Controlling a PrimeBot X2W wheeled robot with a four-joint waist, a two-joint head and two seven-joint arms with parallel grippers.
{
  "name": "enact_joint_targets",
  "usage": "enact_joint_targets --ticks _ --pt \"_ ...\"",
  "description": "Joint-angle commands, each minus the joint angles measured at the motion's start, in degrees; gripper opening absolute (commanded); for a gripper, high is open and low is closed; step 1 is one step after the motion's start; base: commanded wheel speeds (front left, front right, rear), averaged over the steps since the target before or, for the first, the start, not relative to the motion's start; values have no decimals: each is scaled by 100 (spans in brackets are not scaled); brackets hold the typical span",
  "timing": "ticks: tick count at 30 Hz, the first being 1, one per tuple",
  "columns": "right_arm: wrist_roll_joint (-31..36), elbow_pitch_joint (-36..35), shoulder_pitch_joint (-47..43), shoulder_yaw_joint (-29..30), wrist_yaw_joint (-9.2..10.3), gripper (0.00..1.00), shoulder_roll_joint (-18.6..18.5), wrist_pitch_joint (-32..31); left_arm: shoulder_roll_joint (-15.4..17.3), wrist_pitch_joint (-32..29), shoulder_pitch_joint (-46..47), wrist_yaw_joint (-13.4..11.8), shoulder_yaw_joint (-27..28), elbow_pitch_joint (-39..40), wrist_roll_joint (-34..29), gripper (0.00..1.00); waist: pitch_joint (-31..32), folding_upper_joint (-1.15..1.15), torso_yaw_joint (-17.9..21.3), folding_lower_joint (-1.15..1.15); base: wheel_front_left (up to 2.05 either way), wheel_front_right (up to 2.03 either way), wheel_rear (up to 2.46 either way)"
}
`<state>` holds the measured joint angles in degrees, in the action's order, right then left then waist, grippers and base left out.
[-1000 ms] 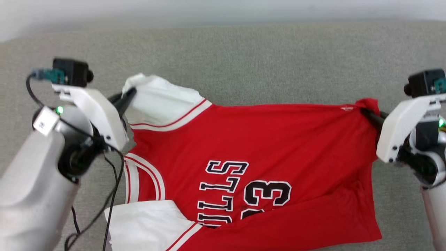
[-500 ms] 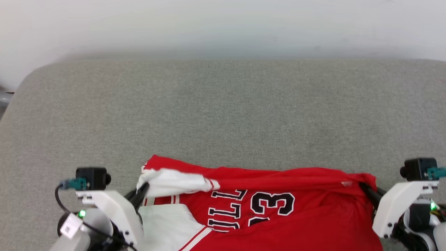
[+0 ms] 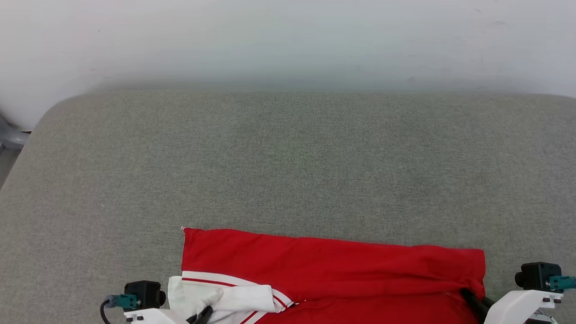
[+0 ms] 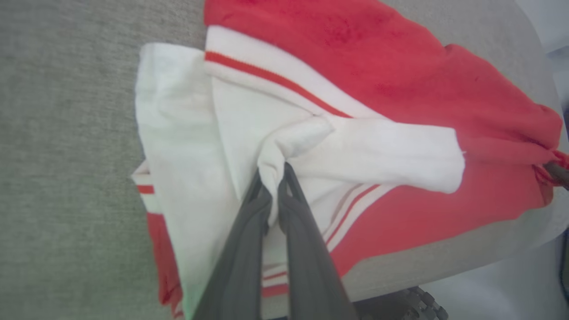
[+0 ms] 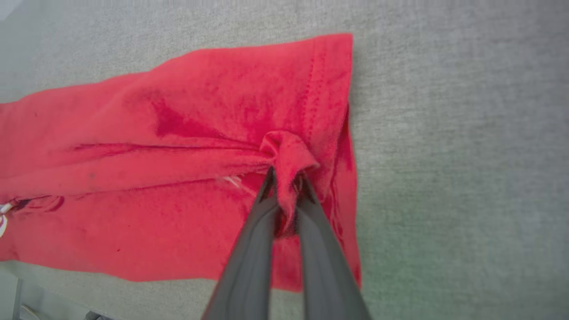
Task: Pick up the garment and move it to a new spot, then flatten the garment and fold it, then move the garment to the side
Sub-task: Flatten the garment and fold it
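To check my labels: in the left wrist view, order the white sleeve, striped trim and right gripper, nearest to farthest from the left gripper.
1. The white sleeve, pinched in the left gripper.
2. The striped trim, just past the sleeve.
3. The right gripper, at the far right edge, holding the garment by its red end.

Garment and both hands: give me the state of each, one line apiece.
garment: doubled over on the grey cushion, plain red side up, lettering hidden, pinched at both ends.
left hand: shut, pinching a bunch of the garment's white cloth.
right hand: shut, pinching a bunched red corner by the garment's edge.
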<state>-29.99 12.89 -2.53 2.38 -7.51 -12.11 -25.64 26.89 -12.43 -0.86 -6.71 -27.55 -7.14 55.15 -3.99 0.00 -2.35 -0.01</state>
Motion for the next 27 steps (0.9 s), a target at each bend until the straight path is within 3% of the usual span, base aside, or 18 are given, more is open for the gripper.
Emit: enact_joint_targets --ticks 1,2,3,8,13,20,27 --pt "3 -61 -63 -4 5 100 55 165 -68 63 -5 31 -33 -58 -31 47 27 0 10 1 0 0 0" --pt "19 -104 -66 2 5 100 80 316 -91 115 25 85 -46 -132 -53 94 36 0 22 1 0 0 0" --pt "24 -125 -85 8 5 100 115 462 -128 175 61 130 -63 -195 -64 100 51 0 28 1 0 0 0" --pt "127 -353 -162 25 5 100 209 1181 -252 760 229 200 32 -369 -282 100 165 0 53 1 0 0 0" --pt "103 -481 -248 158 5 100 130 1139 -346 1496 337 198 144 -277 -588 100 340 0 82 1 0 0 0" --pt "163 -688 -247 639 5 100 -104 283 -371 2529 499 103 270 -73 -1247 100 460 0 62 1 0 0 0" --pt "252 -829 -36 788 5 100 -263 -699 -556 2761 607 66 530 157 -1959 100 397 0 -83 1 0 0 0"
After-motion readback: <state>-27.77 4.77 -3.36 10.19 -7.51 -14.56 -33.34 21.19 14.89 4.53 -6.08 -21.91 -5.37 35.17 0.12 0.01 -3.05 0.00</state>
